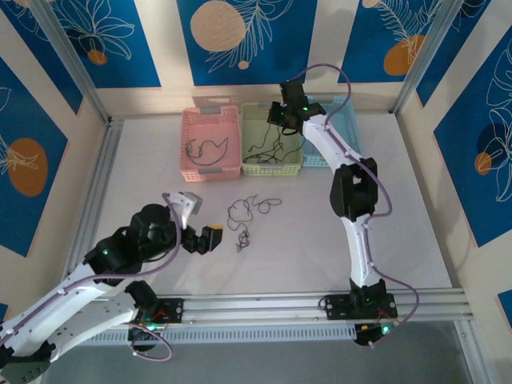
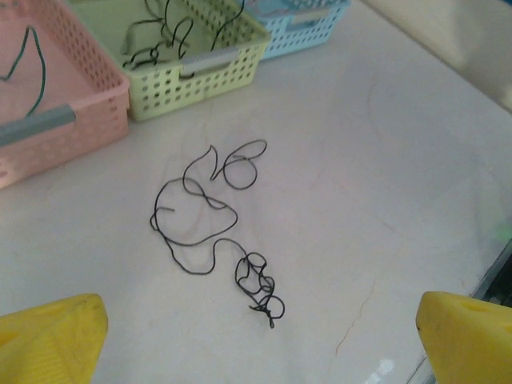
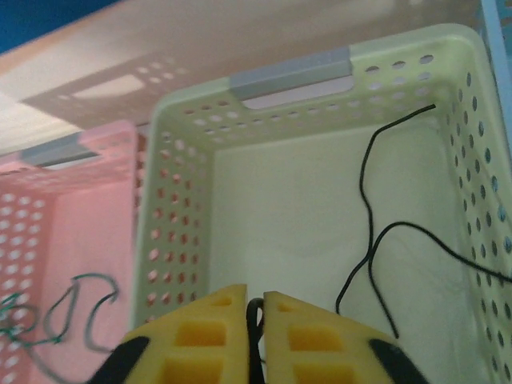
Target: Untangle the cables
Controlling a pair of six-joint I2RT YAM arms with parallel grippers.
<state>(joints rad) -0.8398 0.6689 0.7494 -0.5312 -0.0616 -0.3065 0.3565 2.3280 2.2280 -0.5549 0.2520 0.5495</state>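
1. Top external view: nearest the arm bases, the left gripper (image 1: 204,238) hung high over the white table (image 1: 400,224). Its yellow fingers (image 2: 56,336) were spread wide apart with nothing between them.
2. Just beyond it, a loose black cable (image 2: 196,216) lay on the table in open loops. It ended in a small knot (image 2: 258,286) on the side nearest that gripper, and the gripper and cable were apart.
3. Farther back, three baskets stood side by side along the far edge: a pink basket (image 1: 192,120) on the left, a green basket (image 1: 272,168) in the middle and a blue basket (image 2: 308,36) on the right.
4. A thin dark strand (image 1: 206,150) lay curled on the floor of the pink basket.
5. Black strands (image 3: 368,208) wound across the floor of the green basket.
6. The right gripper (image 3: 254,308) hung over the green basket with its yellow pads (image 3: 200,328) almost together. A dark line sat in the narrow slit between them, and whether it was pinched there could not be told.
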